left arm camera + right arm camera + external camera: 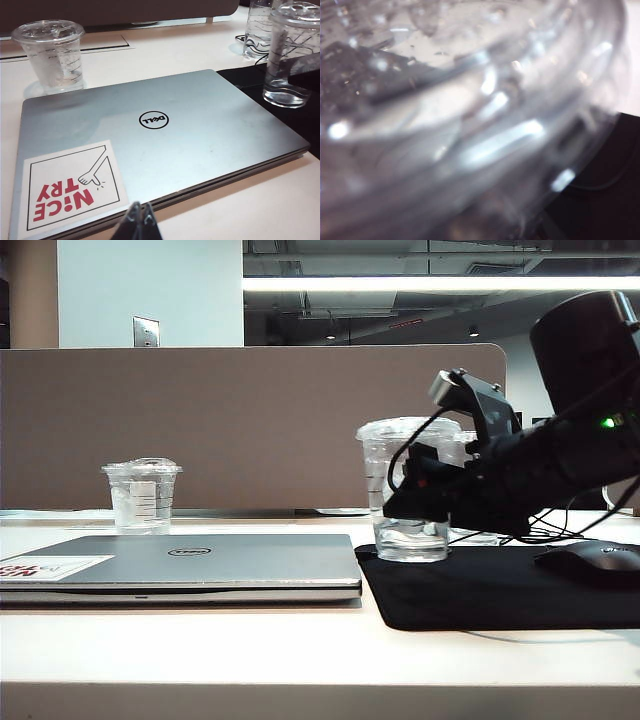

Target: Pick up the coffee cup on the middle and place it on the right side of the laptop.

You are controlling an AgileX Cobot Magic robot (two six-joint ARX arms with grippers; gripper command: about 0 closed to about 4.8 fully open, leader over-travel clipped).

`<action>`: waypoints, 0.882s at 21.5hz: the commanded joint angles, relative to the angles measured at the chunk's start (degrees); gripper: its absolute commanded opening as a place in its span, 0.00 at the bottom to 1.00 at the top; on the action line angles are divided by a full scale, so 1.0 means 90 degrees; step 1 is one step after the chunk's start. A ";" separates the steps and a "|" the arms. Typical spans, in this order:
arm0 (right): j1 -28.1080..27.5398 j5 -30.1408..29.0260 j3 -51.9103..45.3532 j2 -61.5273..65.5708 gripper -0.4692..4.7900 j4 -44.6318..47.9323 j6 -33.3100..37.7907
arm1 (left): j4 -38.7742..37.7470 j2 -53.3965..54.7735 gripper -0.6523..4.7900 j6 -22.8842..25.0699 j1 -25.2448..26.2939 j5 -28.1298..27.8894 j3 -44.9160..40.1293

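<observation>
**Operator:** Report coffee cup location.

**Arm:** The coffee cup (pixel 405 490) is upright at the black mouse pad (pixel 480 590), just right of the closed laptop (pixel 200 562) on the tabletop (pixel 300 660).

**Operator:** End effector status?

**Arm:** My right end effector (pixel 420 502) is at the cup's lower body; its view is filled with clear plastic, so I cannot tell whether I am grasping. My left end effector (pixel 139 222) hovers at the laptop's near edge, fingertips together.

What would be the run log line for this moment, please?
cup: upright at pad, right of laptop | right gripper: at cup, grasp unclear | left gripper: over laptop edge, shut
</observation>
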 commanded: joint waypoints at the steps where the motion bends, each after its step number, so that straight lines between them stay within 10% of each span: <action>1: 0.0007 0.0124 -0.0075 -0.0044 0.76 0.0321 0.0032 | 0.0056 0.0005 0.11 0.0027 0.0002 -0.0002 0.0019; 15: 0.0005 0.0347 -0.0075 0.0452 0.77 0.0935 0.0036 | 0.0056 0.0005 0.11 0.0027 0.0005 0.0000 0.0019; 19: 0.0007 0.0357 -0.0126 0.0449 0.91 0.0937 0.0068 | 0.0053 0.0005 0.11 0.0027 0.0002 0.0000 0.0019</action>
